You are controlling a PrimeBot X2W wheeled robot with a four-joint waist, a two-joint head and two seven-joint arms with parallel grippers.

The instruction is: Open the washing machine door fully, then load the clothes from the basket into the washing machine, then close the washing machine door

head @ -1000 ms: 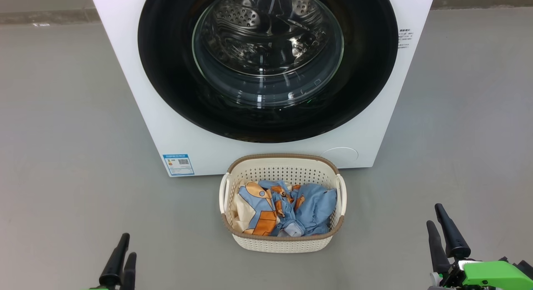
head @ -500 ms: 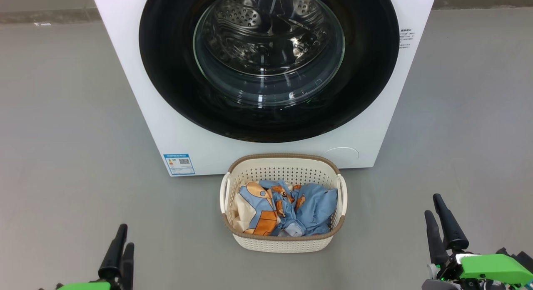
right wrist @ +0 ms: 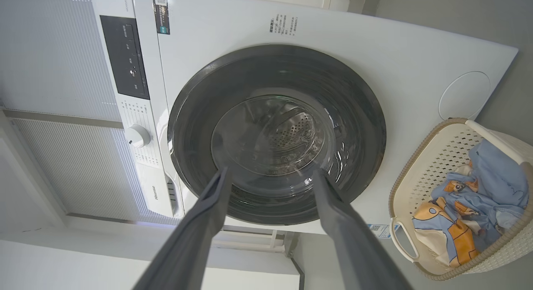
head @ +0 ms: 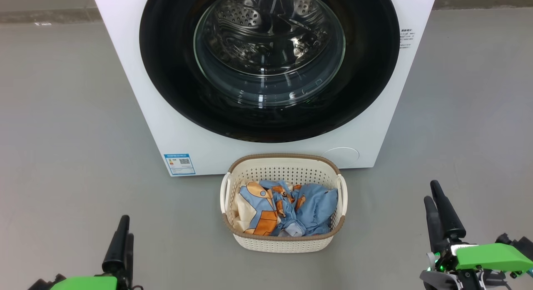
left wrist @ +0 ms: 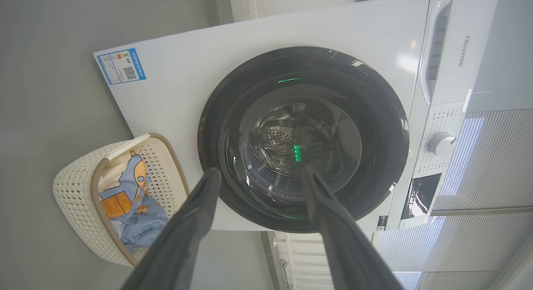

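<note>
The white washing machine (head: 137, 73) stands ahead, its black-rimmed glass washing machine door (head: 268, 61) flat against the front, steel drum visible through the glass. On the floor just before it sits the cream basket (head: 283, 242), holding the blue, cream and orange clothes (head: 287, 211). My left gripper (head: 127, 227) is open at the lower left and my right gripper (head: 431, 191) open at the lower right, both well short of the basket and empty. In the left wrist view my left gripper (left wrist: 260, 172) frames the door (left wrist: 304, 78); in the right wrist view my right gripper (right wrist: 270, 172) does the same.
Bare grey floor (head: 62, 136) lies on both sides of the machine and the basket. A blue label sticker (head: 179, 164) marks the machine's lower left corner. The control panel with its knob (right wrist: 137, 136) runs along the machine's top. A ribbed wall panel (right wrist: 50, 65) stands behind.
Both grippers have risen a little, the right one more than the left. Door, basket and clothes have not moved.
</note>
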